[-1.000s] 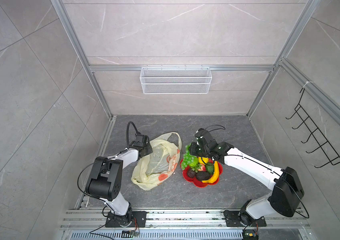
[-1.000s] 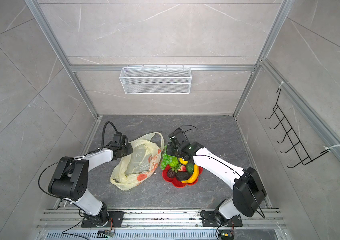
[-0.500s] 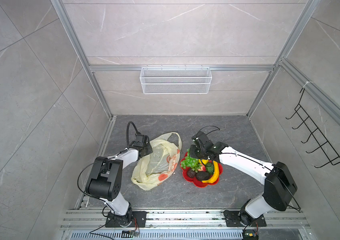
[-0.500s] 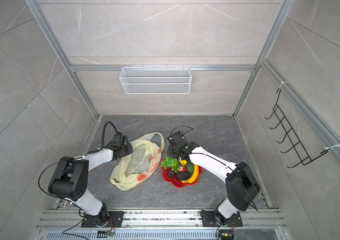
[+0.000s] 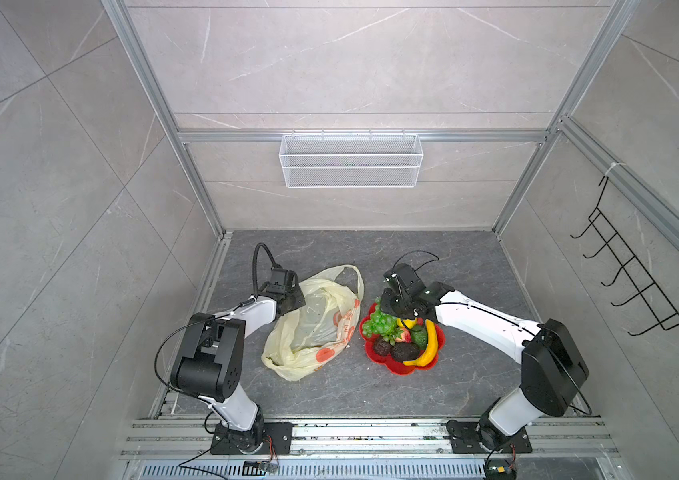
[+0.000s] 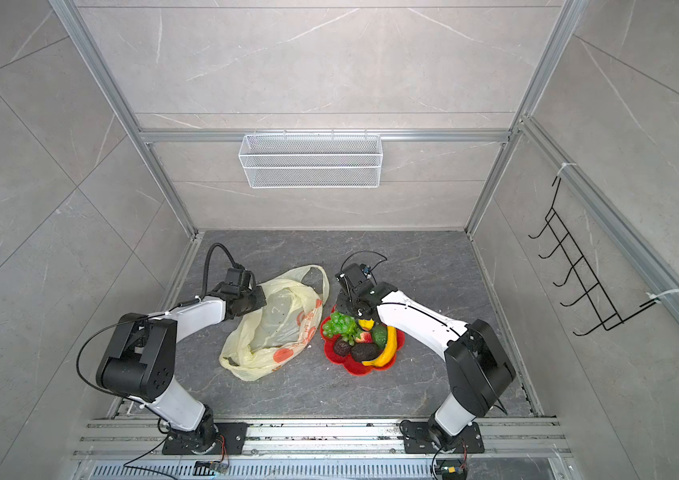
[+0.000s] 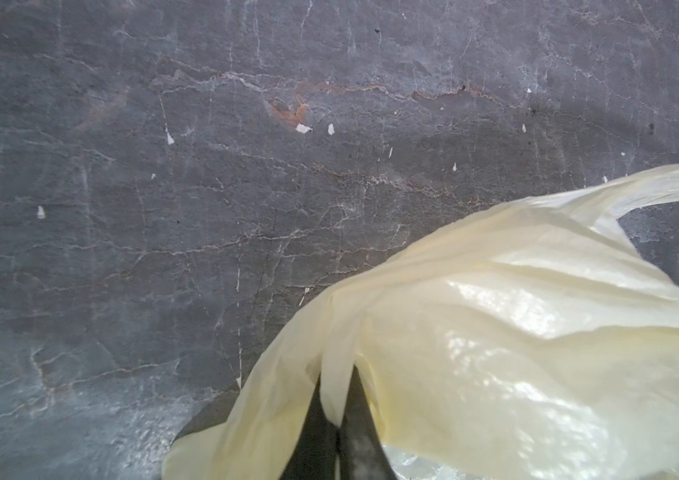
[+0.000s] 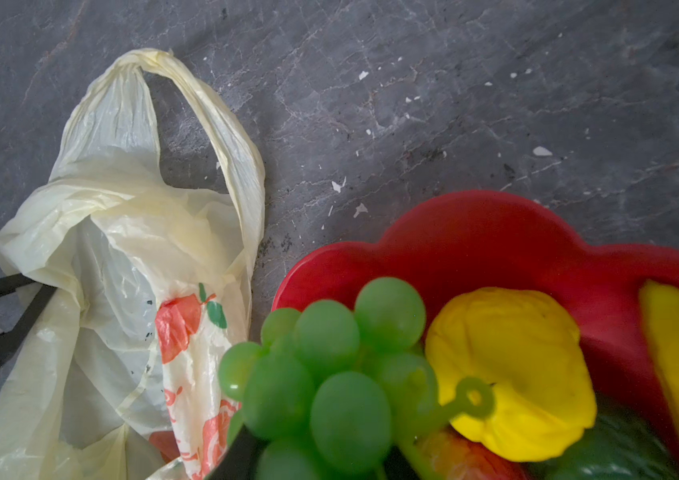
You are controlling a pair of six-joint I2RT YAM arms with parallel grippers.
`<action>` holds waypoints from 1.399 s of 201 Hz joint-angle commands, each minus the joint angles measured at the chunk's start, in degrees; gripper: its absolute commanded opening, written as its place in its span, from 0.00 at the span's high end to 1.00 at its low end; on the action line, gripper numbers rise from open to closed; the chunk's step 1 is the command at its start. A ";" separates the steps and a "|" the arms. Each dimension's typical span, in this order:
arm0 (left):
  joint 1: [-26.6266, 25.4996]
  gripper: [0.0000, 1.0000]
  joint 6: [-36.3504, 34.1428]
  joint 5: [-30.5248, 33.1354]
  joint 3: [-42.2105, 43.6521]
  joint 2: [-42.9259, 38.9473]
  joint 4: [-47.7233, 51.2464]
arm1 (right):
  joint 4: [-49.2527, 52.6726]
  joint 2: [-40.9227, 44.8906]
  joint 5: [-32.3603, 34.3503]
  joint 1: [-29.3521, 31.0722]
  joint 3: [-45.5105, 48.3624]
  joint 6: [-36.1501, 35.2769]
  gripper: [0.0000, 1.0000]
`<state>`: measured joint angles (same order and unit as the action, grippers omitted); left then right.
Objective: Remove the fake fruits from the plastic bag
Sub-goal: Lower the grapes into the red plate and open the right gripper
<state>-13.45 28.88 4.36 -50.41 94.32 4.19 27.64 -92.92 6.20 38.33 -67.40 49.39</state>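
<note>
Found the thin, translucent pale-yellow plastic bag point(image 5: 312, 324) with orange fruit prints slumped on the dark grey stone floor point(image 5: 371, 257), the left gripper point(image 7: 335, 399) pinched tight on a fold at its rim. Saw the glossy fake fruits point(image 5: 417, 337), namely green grape bunch point(image 8: 329, 374), yellow lemon point(image 8: 512, 361), red strawberry point(image 5: 402, 333), yellow banana point(image 5: 430, 345) and dark avocados point(image 5: 404, 352), piled in the red flower-shaped plate point(image 5: 406, 370) just beside the bag. Could not tell whether the right gripper point(image 5: 389, 308), poised over the grape bunch, gripped it or stood apart.

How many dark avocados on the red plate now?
2. The left avocado and the right avocado lie side by side near the plate's front rim; others could hide underneath.
</note>
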 commanded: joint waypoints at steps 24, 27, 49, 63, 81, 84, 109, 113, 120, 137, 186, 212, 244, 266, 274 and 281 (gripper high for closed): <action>0.29 1.00 -1.28 -0.32 -0.21 -0.19 -1.45 | 1.34 -1.81 -0.35 -0.22 -0.60 3.16 0.60; 0.27 1.00 -1.36 -0.30 -0.21 -0.25 -1.46 | 1.41 -1.96 -0.31 -0.19 -0.59 3.24 0.60; 0.27 1.00 -1.34 -0.32 -0.18 -0.19 -1.46 | 1.59 -2.68 -0.06 -0.76 -0.88 3.73 0.60; 0.27 1.00 -1.29 -0.41 -0.16 -0.21 -1.45 | 0.78 -3.20 -1.05 -1.72 -1.06 3.88 0.61; 0.30 1.00 -1.24 -0.49 -0.30 -0.11 -1.42 | 0.49 -3.90 -1.10 -2.54 -2.23 3.79 0.62; 0.32 1.00 -1.34 -0.49 -0.21 -0.14 -1.33 | 0.44 -4.06 -1.18 -2.64 -2.42 3.81 0.63; 0.28 1.00 -1.37 -0.41 -0.18 -0.20 -1.33 | 0.37 -5.19 -1.37 -3.30 -3.82 4.04 0.64; 0.27 1.00 -1.36 -0.36 -0.25 -0.19 -1.37 | 0.66 -5.42 -1.32 -3.39 -4.21 4.17 0.64; 0.29 1.00 -1.38 -0.41 -0.30 -0.24 -1.32 | 1.53 -5.95 -1.21 -3.64 -4.69 4.46 0.64; 0.28 1.00 -1.38 -0.39 -0.30 -0.20 -1.34 | 3.19 -6.57 -0.28 -3.81 -5.15 5.22 0.64; 0.28 1.00 -1.36 -0.49 -0.32 -0.10 -1.37 | 7.16 -7.42 2.13 -4.32 -6.13 6.42 0.57; 0.27 1.00 -1.46 -0.49 -0.39 -0.11 -1.35 | 8.34 -7.90 2.74 -4.38 -6.58 6.77 0.50; 0.27 1.00 -1.46 -0.54 -0.38 -0.03 -1.37 | 9.09 -8.80 2.86 -4.65 -7.51 6.69 0.42; 0.32 1.00 -1.44 -0.58 -0.38 -0.02 -1.36 | 9.34 -9.67 2.53 -5.11 -8.53 6.69 0.40; 0.29 1.00 -1.56 -0.64 -0.45 -0.07 -1.37 | 9.42 -10.00 2.42 -5.22 -8.96 6.60 0.40; 0.27 1.00 -1.46 -0.75 -0.41 -0.02 -1.35 | 9.58 -10.31 2.50 -5.28 -9.38 6.47 0.40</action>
<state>-13.45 28.82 4.27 -50.41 94.32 4.19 34.35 -101.47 7.75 33.45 -74.50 55.94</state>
